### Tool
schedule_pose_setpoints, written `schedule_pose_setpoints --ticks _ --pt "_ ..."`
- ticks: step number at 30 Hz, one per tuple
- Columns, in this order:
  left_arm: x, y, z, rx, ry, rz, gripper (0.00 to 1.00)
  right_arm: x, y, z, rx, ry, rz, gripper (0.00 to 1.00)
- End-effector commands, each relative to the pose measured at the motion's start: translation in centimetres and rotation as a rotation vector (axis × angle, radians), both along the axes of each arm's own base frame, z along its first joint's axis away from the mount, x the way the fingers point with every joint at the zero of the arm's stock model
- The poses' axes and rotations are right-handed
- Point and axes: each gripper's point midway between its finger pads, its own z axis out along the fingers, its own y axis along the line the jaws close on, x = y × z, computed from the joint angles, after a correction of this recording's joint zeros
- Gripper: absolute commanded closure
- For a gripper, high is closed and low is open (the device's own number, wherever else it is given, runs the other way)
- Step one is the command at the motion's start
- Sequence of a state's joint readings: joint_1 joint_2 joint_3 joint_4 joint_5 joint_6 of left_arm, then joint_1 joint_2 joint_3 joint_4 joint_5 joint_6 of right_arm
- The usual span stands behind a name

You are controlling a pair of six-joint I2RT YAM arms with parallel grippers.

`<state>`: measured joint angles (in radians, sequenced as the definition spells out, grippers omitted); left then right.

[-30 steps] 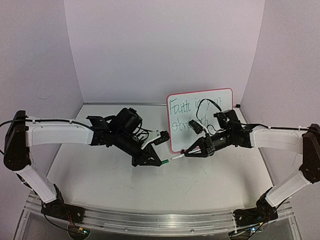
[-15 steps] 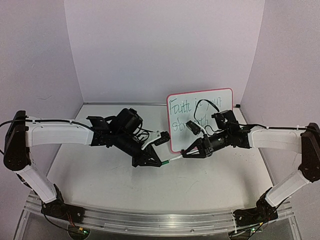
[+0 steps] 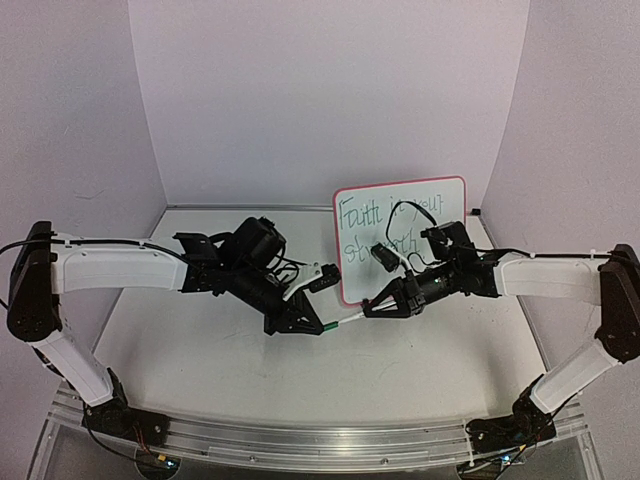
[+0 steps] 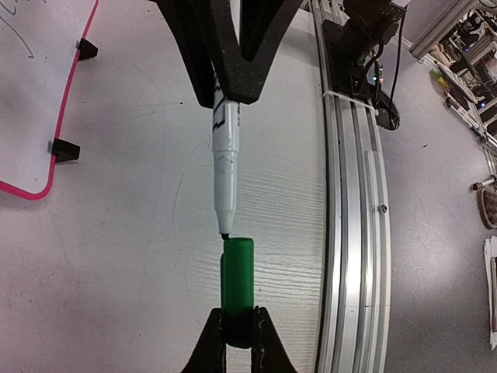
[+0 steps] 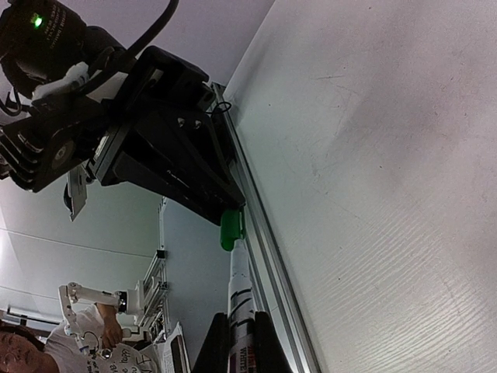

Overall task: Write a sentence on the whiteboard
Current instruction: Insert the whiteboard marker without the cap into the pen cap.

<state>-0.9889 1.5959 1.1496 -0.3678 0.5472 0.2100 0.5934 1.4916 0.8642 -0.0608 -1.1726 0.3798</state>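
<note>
Left fingers [image 4: 215,350] are clamped on the green cap [image 4: 238,272], and right fingers [image 5: 217,350] are clamped on the white marker [image 4: 226,155]. The nib is at the cap mouth, near its edge, not yet in. Looks like the recapping step: line the barrel up with the cap axis first, then push straight in, holding the cap steady. The sentence [image 3: 372,215] is on the whiteboard [image 3: 352,285], which stands upright on the tabletop [image 3: 200,350] just behind the right fingers.

Green cap [image 4: 238,291], white marker [image 4: 226,167], green sentence [image 3: 360,215] on red-pink-rimmed whiteboard [image 3: 355,280]
</note>
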Motion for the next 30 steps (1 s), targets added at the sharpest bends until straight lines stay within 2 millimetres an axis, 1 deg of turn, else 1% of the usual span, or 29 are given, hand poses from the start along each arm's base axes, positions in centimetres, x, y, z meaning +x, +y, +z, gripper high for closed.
schedule_pose_setpoints --ticks 1,7,14,22,30 --pt "-0.57 -0.25 1.98 -0.054 -0.037 -0.026 1.0 0.18 1.29 1.58 0.043 -0.038 0.037 1.0" --pt "-0.67 -0.27 1.97 -0.053 -0.037 -0.026 1.0 -0.02 1.73 1.83 0.05 -0.042 0.053 1.0" --pt "-0.61 -0.26 1.87 -0.053 -0.033 -0.019 1.0 -0.5 2.0 1.64 0.049 -0.033 0.069 1.0" --pt "-0.63 -0.11 1.69 -0.058 -0.021 0.001 1.0 -0.56 1.62 1.36 0.032 -0.047 0.043 1.0" --pt "-0.78 0.24 2.44 -0.09 -0.032 0.01 1.0 -0.61 1.23 1.66 0.024 -0.068 0.014 1.0"
